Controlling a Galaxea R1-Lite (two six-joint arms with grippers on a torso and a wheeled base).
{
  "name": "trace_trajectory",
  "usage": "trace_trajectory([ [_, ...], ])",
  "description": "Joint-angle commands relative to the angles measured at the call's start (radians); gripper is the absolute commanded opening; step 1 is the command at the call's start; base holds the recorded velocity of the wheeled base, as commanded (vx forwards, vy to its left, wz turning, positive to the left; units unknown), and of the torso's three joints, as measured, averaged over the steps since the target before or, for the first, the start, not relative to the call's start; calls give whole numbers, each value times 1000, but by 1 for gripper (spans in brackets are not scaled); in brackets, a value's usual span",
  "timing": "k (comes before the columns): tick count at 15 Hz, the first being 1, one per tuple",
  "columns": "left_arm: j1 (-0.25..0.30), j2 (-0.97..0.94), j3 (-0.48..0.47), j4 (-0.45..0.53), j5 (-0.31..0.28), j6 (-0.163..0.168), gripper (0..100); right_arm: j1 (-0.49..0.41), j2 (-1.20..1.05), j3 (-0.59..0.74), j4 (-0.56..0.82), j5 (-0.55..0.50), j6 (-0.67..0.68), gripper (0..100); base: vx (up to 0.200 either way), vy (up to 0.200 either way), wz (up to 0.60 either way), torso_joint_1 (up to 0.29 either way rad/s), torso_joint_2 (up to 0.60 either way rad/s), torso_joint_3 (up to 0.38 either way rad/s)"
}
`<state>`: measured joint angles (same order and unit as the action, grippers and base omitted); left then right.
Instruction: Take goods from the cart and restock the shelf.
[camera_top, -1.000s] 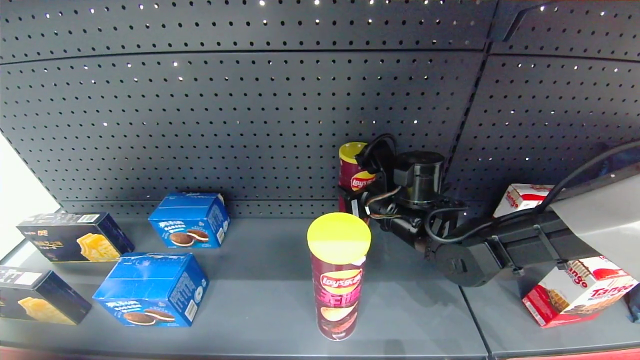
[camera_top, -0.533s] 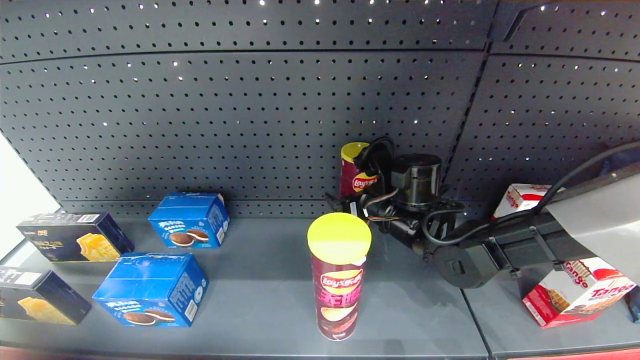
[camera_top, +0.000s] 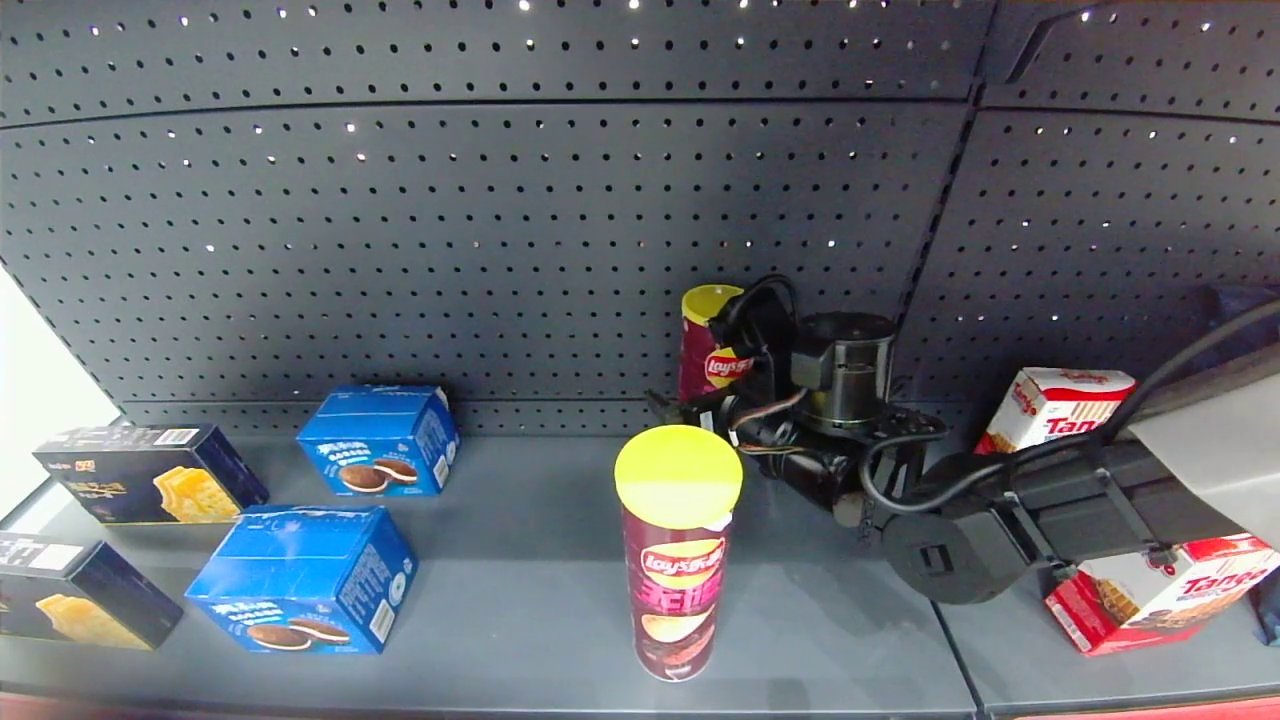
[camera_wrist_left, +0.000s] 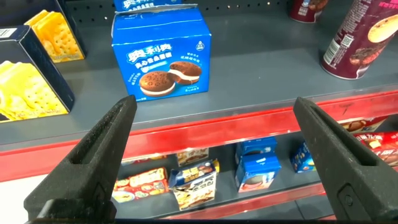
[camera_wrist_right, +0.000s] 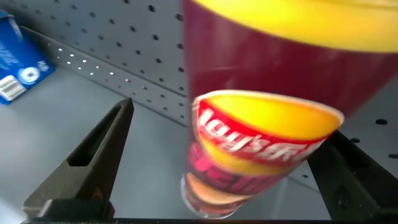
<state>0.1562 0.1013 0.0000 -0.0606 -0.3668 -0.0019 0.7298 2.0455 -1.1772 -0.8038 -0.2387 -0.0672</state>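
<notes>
Right arm (camera_top: 1040, 500) is stretching in from the right, wrist bent. Right hand (camera_wrist_right: 230, 127) is holding its fingers (camera_wrist_right: 93, 155) spread wide. Left hand (camera_wrist_left: 214, 106) is hovering low and level, its fingers likewise wide apart.

My right arm (camera_top: 1000, 500) covers the lower half of the rear chip can (camera_top: 700, 345) at the back edge of the shelf (camera_top: 520, 560), and part of the red wafer box (camera_top: 1180, 600) near its right front. Seen close, that can (camera_wrist_right: 267, 143) is blurred and its lid is cut off. The dark biscuit box (camera_top: 70, 590) at the left front corner is cropped.
</notes>
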Motion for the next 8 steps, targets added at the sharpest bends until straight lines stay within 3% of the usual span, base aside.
trace_trajectory([
  [1,0,0,0,1,0,0,100,10,-22,10,0,-1,1,100,0,0,0,0,0,0],
  [8,0,0,0,-1,0,14,100,-26,-145,151,-2,-5,0,100,0,0,0,0,0,0],
])
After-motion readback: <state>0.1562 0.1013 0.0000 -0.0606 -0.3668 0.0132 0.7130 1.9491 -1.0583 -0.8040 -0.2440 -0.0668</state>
